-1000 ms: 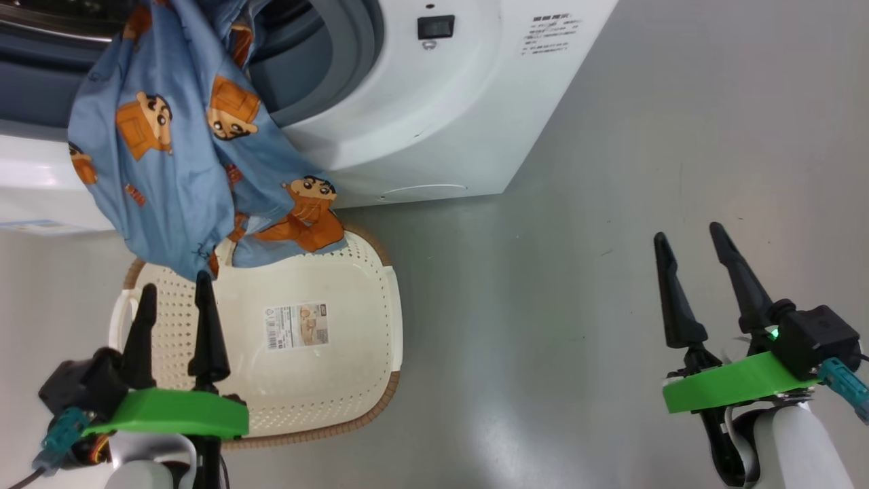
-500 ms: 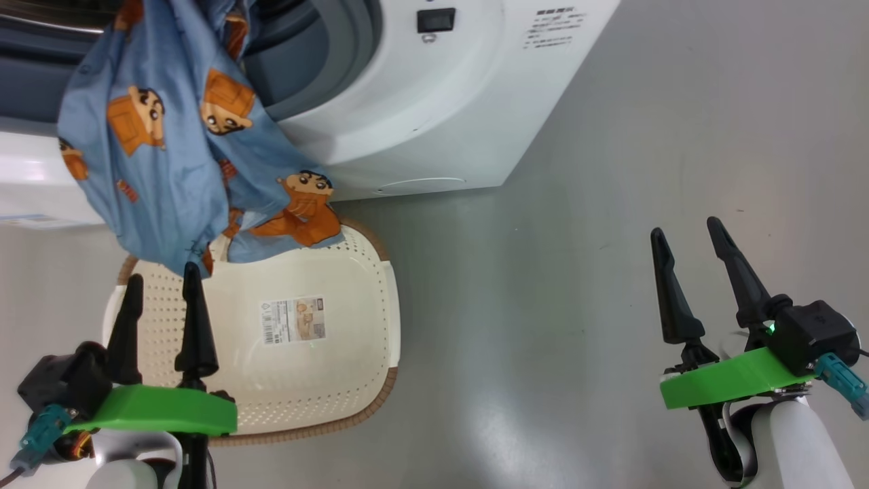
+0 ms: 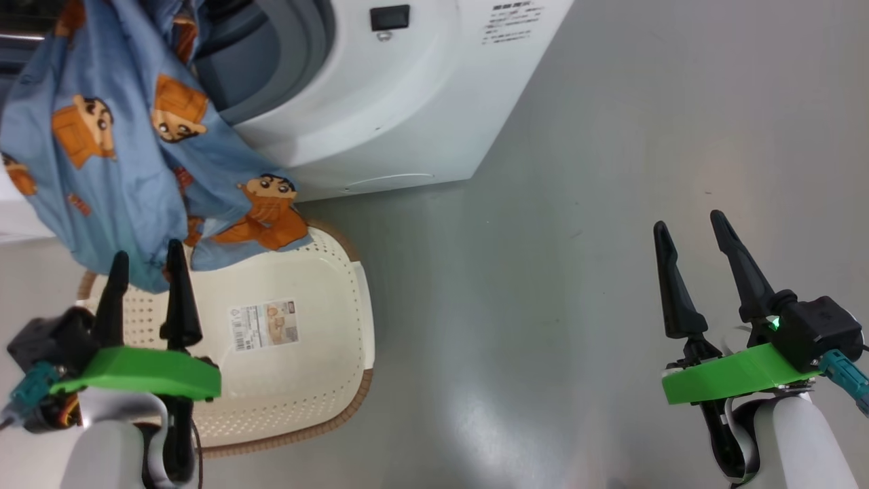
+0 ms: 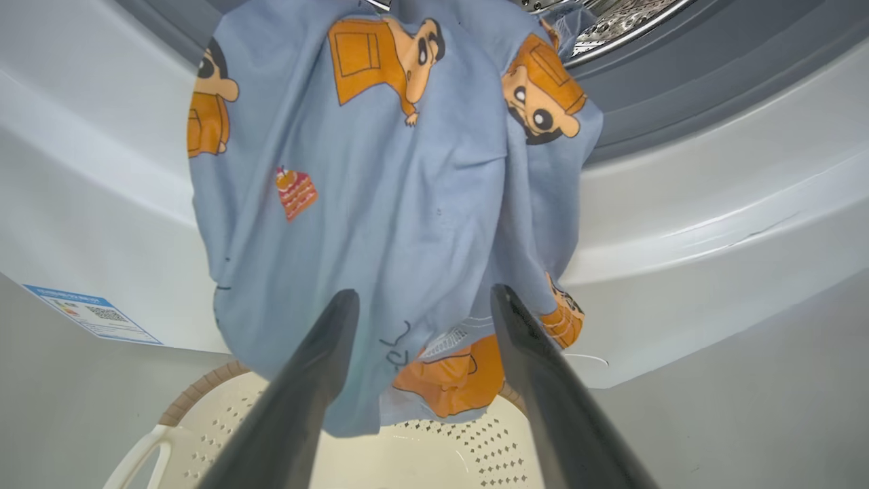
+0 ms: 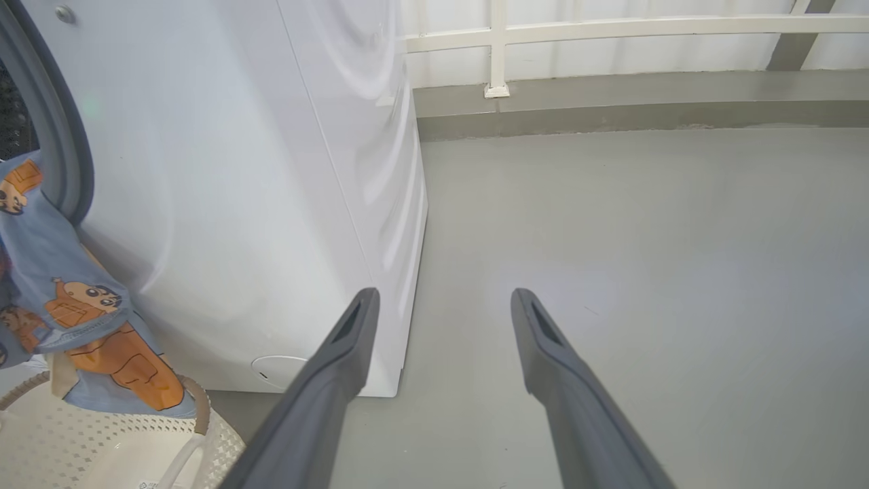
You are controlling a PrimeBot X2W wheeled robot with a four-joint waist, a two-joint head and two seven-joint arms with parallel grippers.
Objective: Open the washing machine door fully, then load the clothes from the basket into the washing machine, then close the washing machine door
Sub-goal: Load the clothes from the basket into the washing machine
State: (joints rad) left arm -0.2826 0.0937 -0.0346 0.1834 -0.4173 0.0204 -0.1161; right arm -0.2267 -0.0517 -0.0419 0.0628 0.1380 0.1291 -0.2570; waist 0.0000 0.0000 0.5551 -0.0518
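Light blue clothes (image 3: 115,156) with orange cartoon figures hang out of the washing machine (image 3: 380,102) opening, over its front. Their lower end droops onto the rim of the cream basket (image 3: 305,353) on the floor below. The washing machine door is out of view. My left gripper (image 3: 146,268) is open over the basket, its fingertips just below the hanging cloth. In the left wrist view the clothes (image 4: 380,197) hang in front of the open left gripper (image 4: 421,302), with nothing between the fingers. My right gripper (image 3: 689,227) stands open over bare floor at the right, holding nothing.
The basket holds a sticker label (image 3: 265,324) on its bottom. Grey floor (image 3: 577,204) spreads to the right of the machine. In the right wrist view a white railing (image 5: 502,47) and a low kerb run along the far side of the floor.
The head camera has turned, so the whole scene has slid left. The left gripper has drifted left and a little forward beneath the cloth. The right gripper has barely moved.
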